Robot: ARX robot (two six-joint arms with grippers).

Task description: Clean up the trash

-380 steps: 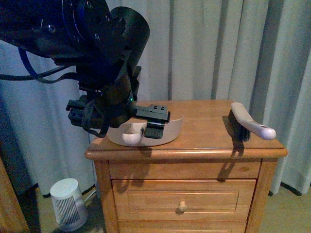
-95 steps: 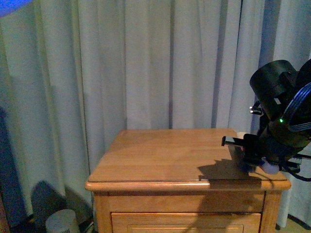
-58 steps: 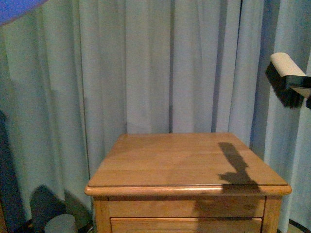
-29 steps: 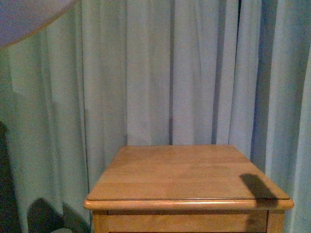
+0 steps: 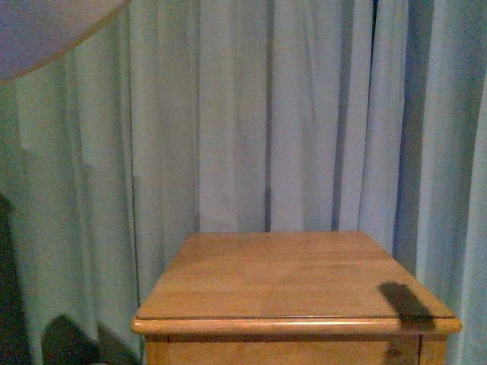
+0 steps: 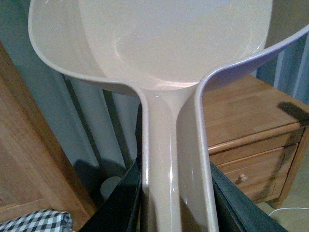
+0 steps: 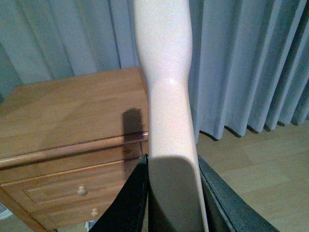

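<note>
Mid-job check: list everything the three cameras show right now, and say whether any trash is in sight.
nightstand: one, light brown wood, front centre; shadow near its right front corner; knobbed drawers.
curtains: pale grey-blue, behind the nightstand.
dustpan: one, cream, raised in the left gripper; pan looks empty.
long handle: one, cream, in the right gripper.
checked cloth: one, black-and-white, seen only by the left wrist.
floor: light wood boards.
trash: none visible in any view.
left gripper: black fingers closed on the dustpan's stem.
right gripper: black fingers closed on the long handle.
</note>
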